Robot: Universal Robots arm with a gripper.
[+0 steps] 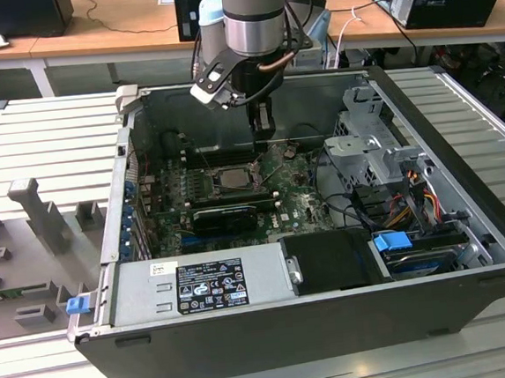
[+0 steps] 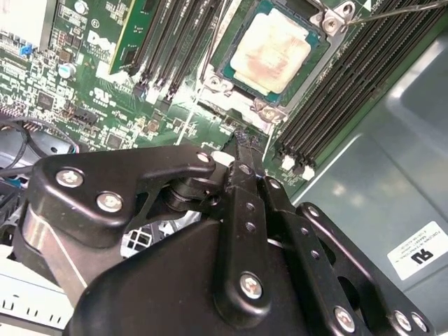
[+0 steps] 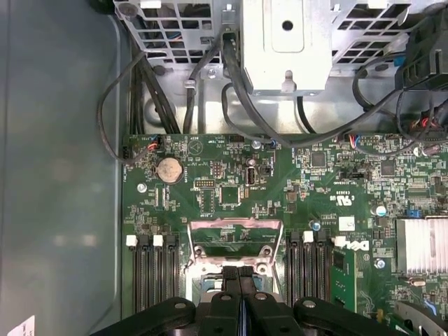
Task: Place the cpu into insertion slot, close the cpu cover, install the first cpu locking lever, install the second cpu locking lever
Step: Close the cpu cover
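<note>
1. My gripper [image 2: 243, 143] has its two black fingers pressed flat together. There is nothing between them, so it holds nothing.
2. In the exterior view, the gripper hangs straight down inside the open computer case [image 1: 496, 247]. It is low over the green motherboard [image 3: 210, 182], at about 1 o'clock from the socket.
3. In the first wrist view, my fingertips [image 3: 246, 274] sit just beside the edge of the cpu cover [image 3: 203, 255]. The cover is a dull silver frame with a large square window. I cannot tell whether the tips touch it or stand just apart.
4. Green board shows through that window. From this I judge the cover is tilted up on its hinge rather than lying flat, though I cannot be sure.
5. The cpu [image 2: 269, 50] sits square inside the insertion slot [image 2: 320, 43]. Its pale silver top carries a tan, smeared blotch across the middle.
6. With the chip seated, I judge that closing the cover is the step in hand. A thin lever rod [image 2: 399, 10] stands free beyond the slot, so the locking looks not yet done.
7. The move calls for a slow, even push on the cover's rim, using the closed fingers as a blunt probe. They must keep off the chip's top and clear of the long memory slots [image 2: 336, 91] flanking it.
</note>
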